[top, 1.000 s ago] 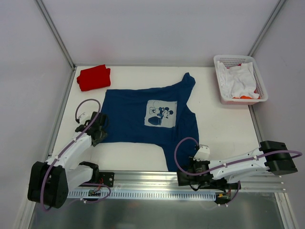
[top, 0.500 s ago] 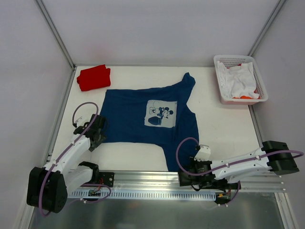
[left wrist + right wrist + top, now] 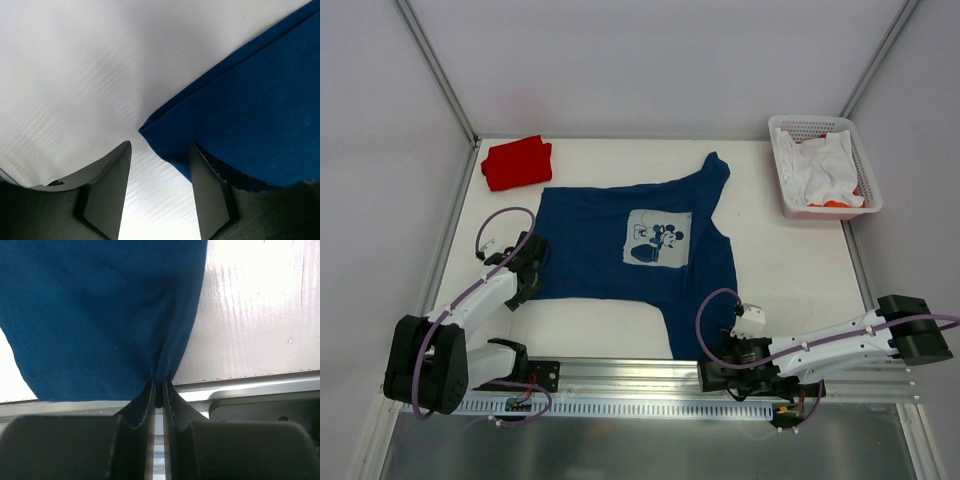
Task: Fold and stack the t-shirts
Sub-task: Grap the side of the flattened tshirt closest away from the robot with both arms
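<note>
The navy blue t-shirt point(image 3: 620, 240) with a white cartoon print point(image 3: 658, 238) lies spread on the white table. The red t-shirt point(image 3: 516, 161) lies folded at the far left corner. My left gripper point(image 3: 527, 268) is open at the shirt's near-left corner; in the left wrist view the corner point(image 3: 150, 129) lies just ahead of the gap between the fingers point(image 3: 107, 190). My right gripper point(image 3: 720, 352) is shut on the shirt's near hem at the table's front edge; the right wrist view shows the cloth point(image 3: 100, 315) pinched between the fingers point(image 3: 142, 407).
A white basket point(image 3: 860, 205) with white and orange cloth stands at the far right. An aluminium rail point(image 3: 640, 385) runs along the table's front edge. Frame posts and white walls close in the left, right and back sides.
The left gripper barely moved and stayed near the shirt's near-left corner. The right gripper stayed in place, still holding the hem.
</note>
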Available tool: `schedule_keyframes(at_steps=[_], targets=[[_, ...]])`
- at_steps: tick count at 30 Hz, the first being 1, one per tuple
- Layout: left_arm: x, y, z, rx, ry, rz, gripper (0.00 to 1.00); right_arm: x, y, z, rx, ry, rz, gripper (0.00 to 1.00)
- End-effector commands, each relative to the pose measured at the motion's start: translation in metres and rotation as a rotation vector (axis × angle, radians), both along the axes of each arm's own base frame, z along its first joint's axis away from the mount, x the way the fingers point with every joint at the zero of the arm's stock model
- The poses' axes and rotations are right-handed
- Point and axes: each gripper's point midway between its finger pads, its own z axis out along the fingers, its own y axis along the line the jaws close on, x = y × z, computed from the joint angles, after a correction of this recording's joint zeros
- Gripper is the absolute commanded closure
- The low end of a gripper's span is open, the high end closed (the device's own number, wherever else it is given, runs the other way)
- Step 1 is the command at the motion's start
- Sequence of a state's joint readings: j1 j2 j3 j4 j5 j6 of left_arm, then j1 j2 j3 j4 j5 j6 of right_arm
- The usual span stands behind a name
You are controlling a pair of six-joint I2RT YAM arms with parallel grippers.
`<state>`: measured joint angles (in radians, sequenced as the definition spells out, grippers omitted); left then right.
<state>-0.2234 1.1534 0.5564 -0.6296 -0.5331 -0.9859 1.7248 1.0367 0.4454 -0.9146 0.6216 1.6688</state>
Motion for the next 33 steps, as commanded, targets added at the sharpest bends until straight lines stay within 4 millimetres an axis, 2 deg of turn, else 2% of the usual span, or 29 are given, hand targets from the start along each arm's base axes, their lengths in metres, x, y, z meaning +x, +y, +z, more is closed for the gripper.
schedule_keyframes(at_steps=[1,4,6,9,12,13,17,22,26,33], targets=[[0.018,0.001,0.010,0.025,-0.044,-0.007,0.51,0.003,-0.017,-0.008,-0.047,-0.008,-0.027,0.94],[0.019,0.000,0.010,0.025,-0.041,-0.010,0.57,0.003,-0.018,-0.008,-0.049,-0.011,-0.025,0.94],[0.019,0.000,0.010,0.026,-0.039,-0.011,0.70,0.003,-0.018,-0.007,-0.048,-0.013,-0.025,0.95],[0.018,0.000,0.009,0.024,-0.035,-0.012,0.80,0.003,-0.017,-0.007,-0.050,-0.010,-0.025,1.00],[0.018,-0.001,0.009,0.023,-0.034,-0.015,0.98,0.002,-0.017,-0.007,-0.057,-0.009,-0.021,1.00],[0.018,0.000,0.008,0.023,-0.034,-0.014,1.00,0.002,-0.017,-0.007,-0.058,-0.010,-0.022,1.00],[0.017,-0.001,0.009,0.016,-0.042,-0.015,1.00,0.003,-0.017,-0.004,-0.064,-0.018,-0.016,1.00],[0.018,-0.002,0.012,0.008,-0.064,-0.021,1.00,0.012,-0.019,0.012,-0.084,-0.072,-0.007,1.00],[0.023,-0.003,0.023,-0.001,-0.109,-0.034,1.00,0.017,-0.018,0.023,-0.059,-0.101,-0.008,1.00],[0.031,-0.006,0.042,-0.017,-0.185,-0.056,1.00,0.028,-0.029,0.046,-0.052,-0.162,-0.030,1.00]])
